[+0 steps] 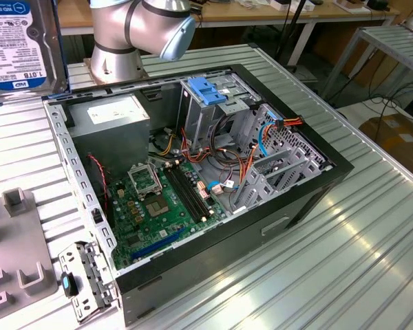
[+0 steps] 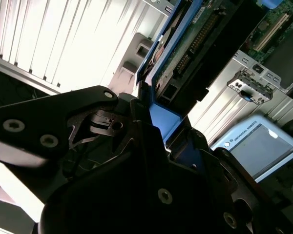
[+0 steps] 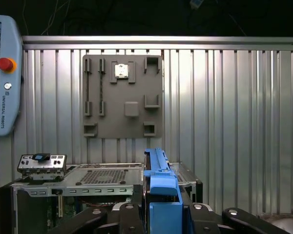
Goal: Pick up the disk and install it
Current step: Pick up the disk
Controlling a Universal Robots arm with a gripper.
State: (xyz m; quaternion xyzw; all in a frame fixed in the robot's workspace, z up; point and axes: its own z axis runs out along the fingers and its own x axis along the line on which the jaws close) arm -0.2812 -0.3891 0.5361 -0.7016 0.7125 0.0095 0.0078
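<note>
Hand (image 3: pixel 162 217) clamped on disk (image 1: pixel 14 41); open computer case (image 1: pixel 296 206) nearby, drive cage (image 1: pixel 193 122) and cables (image 1: pixel 224 141) inside; grey fixture plate (image 3: pixel 122 124) beside.

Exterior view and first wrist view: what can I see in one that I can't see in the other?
Exterior view: the inside of the computer case, with its green motherboard, grey power-supply box and blue-capped cage, plus the white label on the disk.
First wrist view: a teach pendant with a red button, and the black jaws clamped on the disk's blue frame.
Both: the disk, the grey fixture plate, the small metal bracket, the case and the ribbed table.
</note>
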